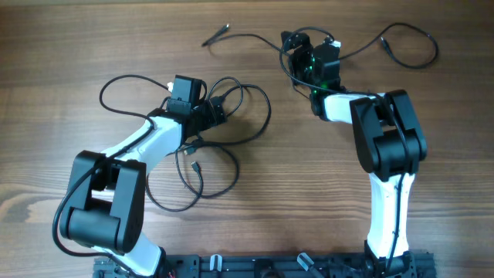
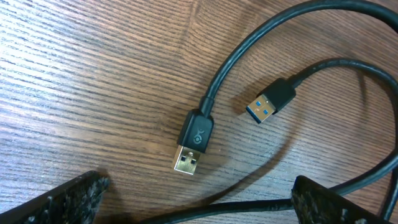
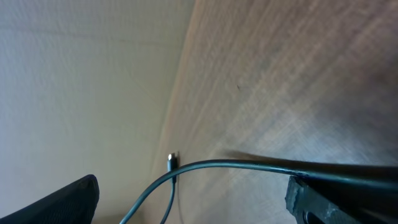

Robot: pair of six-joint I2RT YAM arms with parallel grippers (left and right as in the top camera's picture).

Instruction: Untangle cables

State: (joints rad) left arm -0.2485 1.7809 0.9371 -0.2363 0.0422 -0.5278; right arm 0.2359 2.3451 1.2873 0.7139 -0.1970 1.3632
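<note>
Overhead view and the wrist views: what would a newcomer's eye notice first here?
First, the black cables looping loosely over the wooden table, around the left arm and past the right gripper at the far side. In the left wrist view, two USB plugs lie apart: a gold-tipped plug and a blue-tipped plug.

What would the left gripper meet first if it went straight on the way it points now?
Most likely the gold-tipped USB plug, lying on the table just ahead of the open left gripper. Depth is unclear, so the blue-tipped plug beside it might come first.
</note>
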